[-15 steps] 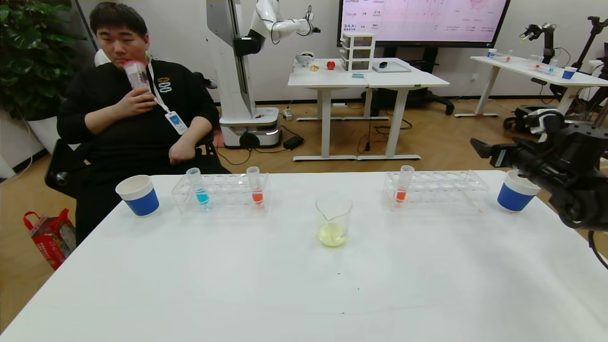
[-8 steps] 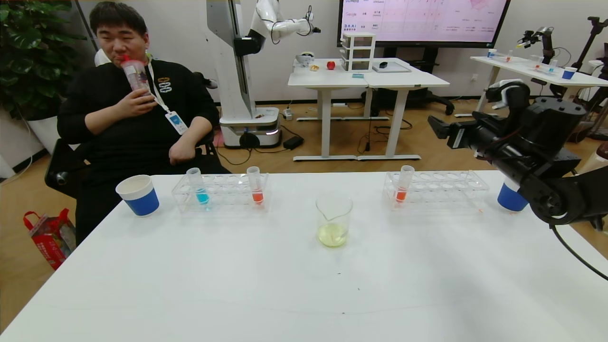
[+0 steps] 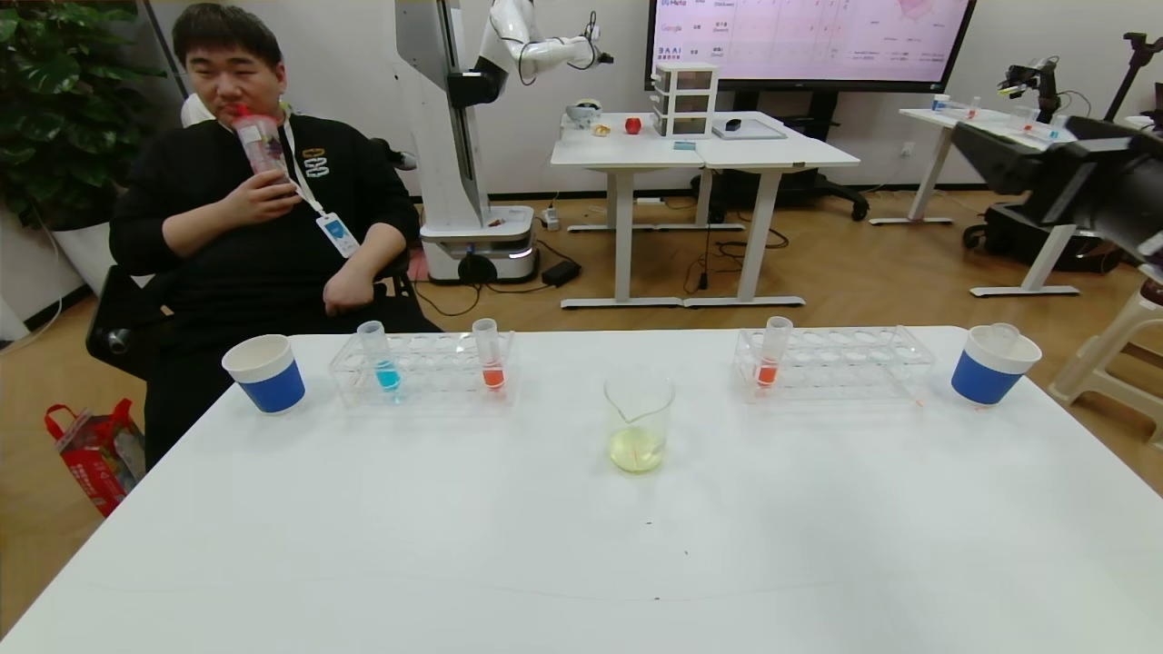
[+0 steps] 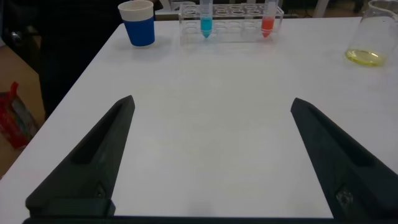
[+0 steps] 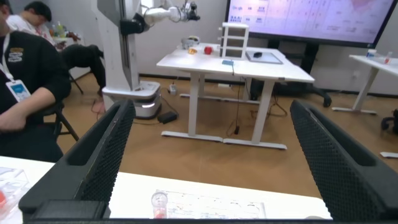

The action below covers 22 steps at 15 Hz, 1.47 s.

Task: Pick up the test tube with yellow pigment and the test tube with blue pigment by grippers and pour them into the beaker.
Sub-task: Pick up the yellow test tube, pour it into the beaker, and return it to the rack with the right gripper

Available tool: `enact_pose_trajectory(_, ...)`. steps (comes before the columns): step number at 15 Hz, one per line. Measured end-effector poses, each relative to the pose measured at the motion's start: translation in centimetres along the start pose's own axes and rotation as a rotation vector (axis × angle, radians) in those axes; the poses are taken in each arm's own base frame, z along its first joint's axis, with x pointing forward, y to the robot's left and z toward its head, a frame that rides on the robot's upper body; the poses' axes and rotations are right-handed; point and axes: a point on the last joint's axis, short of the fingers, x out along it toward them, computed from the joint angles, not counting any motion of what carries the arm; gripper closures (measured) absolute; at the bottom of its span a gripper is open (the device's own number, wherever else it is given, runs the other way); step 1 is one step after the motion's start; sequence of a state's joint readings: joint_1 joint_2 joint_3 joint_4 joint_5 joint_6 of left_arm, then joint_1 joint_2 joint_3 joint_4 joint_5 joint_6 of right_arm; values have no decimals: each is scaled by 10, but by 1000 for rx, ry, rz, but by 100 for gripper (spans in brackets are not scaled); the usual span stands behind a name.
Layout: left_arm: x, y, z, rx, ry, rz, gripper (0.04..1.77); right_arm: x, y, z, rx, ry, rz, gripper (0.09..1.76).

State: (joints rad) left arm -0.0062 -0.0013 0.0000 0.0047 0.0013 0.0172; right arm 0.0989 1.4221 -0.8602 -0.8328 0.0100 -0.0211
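A seated man in black [image 3: 254,218] held a bottle to his mouth behind the far left of a white table [image 3: 581,545]. On the table stood a blue-and-white paper cup [image 3: 263,372], then a clear rack [image 3: 422,368] holding the test tube with blue pigment [image 3: 377,356] upright at its left end and an orange-red tube [image 3: 488,354] towards its right. The left gripper [image 4: 211,162], seen only from its wrist camera, hovered low over the near left of the table with its fingers spread wide and nothing between them. The beaker [image 3: 639,422] stood at the centre, a little pale yellow liquid in its bottom. Further right, a second rack [image 3: 836,361] carried one orange-red tube [image 3: 772,351] at its left end, and a clear empty tube [image 3: 1002,334] stood inside a second paper cup [image 3: 992,365]. The right gripper [image 5: 208,158] was raised high beyond the table's right edge, facing across the room, its fingers parted and empty
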Motion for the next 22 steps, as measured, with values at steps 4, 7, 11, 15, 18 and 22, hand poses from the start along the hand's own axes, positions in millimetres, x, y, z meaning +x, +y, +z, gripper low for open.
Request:
enact_pose_trajectory(4,0,0,0,0,0,0,6,-102,-3,24,-16,-98,-21,11)
enact_pose_trajectory(7,0,0,0,0,0,0,6,-163,-5,31,-59,-179,-70,11)
enact_pose_trajectory(11,0,0,0,0,0,0,6,-230,1,22,-105,-181,-89,11)
enact_pose_trajectory(15,0,0,0,0,0,0,6,-288,7,-14,-119,-133,-85,11)
enact_pose_trajectory(18,0,0,0,0,0,0,6,-310,9,-59,-116,-39,-67,11)
enact_pose_trajectory(22,0,0,0,-1,0,0,6,-311,8,-114,-108,113,-58,11)
